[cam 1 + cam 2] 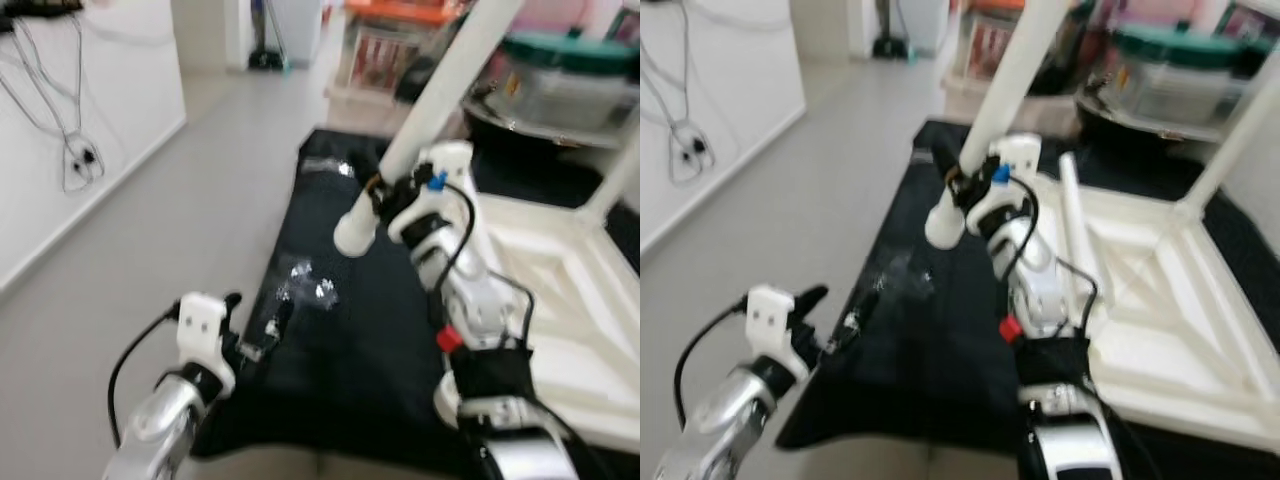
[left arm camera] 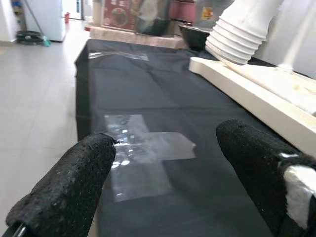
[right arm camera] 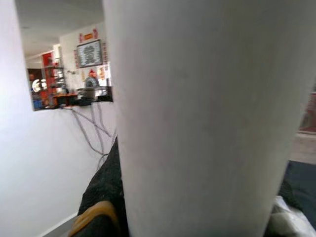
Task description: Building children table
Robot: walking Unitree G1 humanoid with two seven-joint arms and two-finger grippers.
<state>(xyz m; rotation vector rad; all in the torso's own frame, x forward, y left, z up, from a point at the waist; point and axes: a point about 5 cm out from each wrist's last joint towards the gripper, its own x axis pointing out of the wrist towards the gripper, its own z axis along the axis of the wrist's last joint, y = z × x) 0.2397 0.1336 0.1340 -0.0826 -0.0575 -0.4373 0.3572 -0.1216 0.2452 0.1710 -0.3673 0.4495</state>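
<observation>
mat (image 1: 350, 370) lay on a raised table. upturned tabletop (image 1: 570, 300) sat on the mat's right part. plastic bits (image 1: 300, 285) lay on the mat to the left. right gripper (image 1: 385, 195) held a table leg (image 1: 440, 90) above the mat's middle; left gripper (image 1: 262, 325) at the mat's left edge. shelves w/ boxes (image 1: 560, 70) stood behind.

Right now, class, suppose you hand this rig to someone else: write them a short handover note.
Right gripper: shut on the white table leg, held tilted above the black mat.
Left gripper: open, holding nothing, low over the mat's near left part by the clear tape patch.
Upturned white tabletop frame lies on the mat's right side with one leg standing.
Left: fit the held leg.
</observation>
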